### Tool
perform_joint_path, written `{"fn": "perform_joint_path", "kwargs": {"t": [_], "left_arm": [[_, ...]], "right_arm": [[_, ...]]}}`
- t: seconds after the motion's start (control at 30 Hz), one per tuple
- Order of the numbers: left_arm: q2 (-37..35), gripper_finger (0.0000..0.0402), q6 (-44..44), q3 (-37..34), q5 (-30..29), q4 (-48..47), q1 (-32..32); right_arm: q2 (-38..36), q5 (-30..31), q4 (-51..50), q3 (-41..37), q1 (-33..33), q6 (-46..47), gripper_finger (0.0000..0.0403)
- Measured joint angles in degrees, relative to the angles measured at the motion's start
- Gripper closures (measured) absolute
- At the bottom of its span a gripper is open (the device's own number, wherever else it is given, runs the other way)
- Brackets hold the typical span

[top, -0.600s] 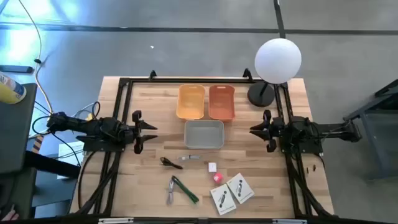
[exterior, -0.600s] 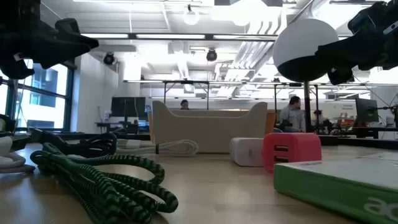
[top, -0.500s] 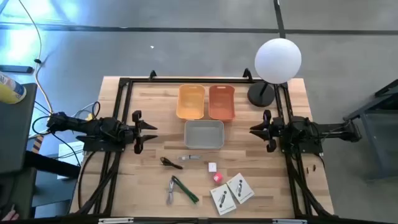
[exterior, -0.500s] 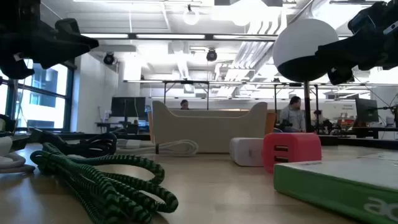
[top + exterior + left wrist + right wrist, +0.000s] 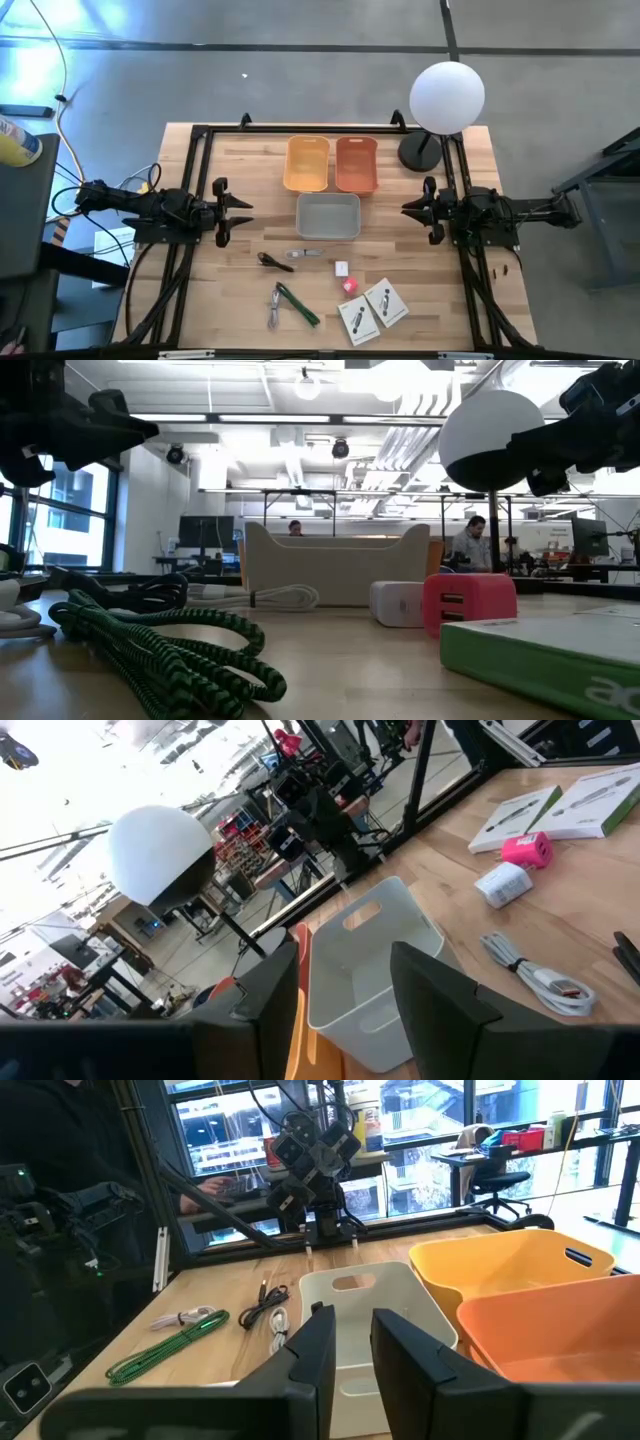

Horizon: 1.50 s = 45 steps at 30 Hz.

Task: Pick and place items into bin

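Both arms hang above the counter (image 5: 230, 290), one at each side edge, with nothing in their grip. The left tool (image 5: 240, 211) points toward the middle with its fingers spread to a moderate gap, and the right tool (image 5: 411, 209) faces it from the opposite side, parted by only a narrow gap. Between them sits the grey bin (image 5: 328, 216), its long axis running across the counter, with a yellow bin (image 5: 307, 163) and an orange bin (image 5: 356, 164) side by side just behind it, their long axes running front to back. The loose items lie in front of the grey bin, well apart from both tools. A dark cable (image 5: 272, 262) lies coiled to the left, and a white cable (image 5: 306, 254) stretches out beside it, lying roughly across the counter. A white cube (image 5: 341, 268) sits just behind a red cube (image 5: 349, 286). Two white packets (image 5: 372, 310) lie next to each other near the front edge, both tilted on a diagonal. The green cord (image 5: 297, 305) lies angled from back-left to front-right, touching a silver cable (image 5: 274, 311). A round white lamp (image 5: 446, 97) stands at the back right corner.
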Motion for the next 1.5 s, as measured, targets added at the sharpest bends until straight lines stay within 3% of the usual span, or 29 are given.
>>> {"fn": "perform_joint_path", "kwargs": {"t": [1.2, 1.27, 1.4, 1.5], "left_arm": [[0.03, 0.0252, -0.07, 0.00, -0.04, 1.67, 0.00], [-0.01, 0.0252, -4.23, 0.00, -0.13, 3.92, -0.03], [-0.06, 0.0252, -27.59, 0.03, 0.52, 9.95, -0.01], [-0.01, 0.0252, -40.88, 0.04, -2.48, 10.92, -0.02]], "right_arm": [[0.00, 0.00, 0.00, -0.01, 0.00, 0.00, 0.0343], [0.01, 0.01, 0.01, 0.00, 0.01, 0.00, 0.0343], [0.00, -0.01, -0.01, 0.00, 0.01, 0.00, 0.0343], [-0.01, 0.00, -0.01, -0.02, 0.01, 0.00, 0.0343]]}}
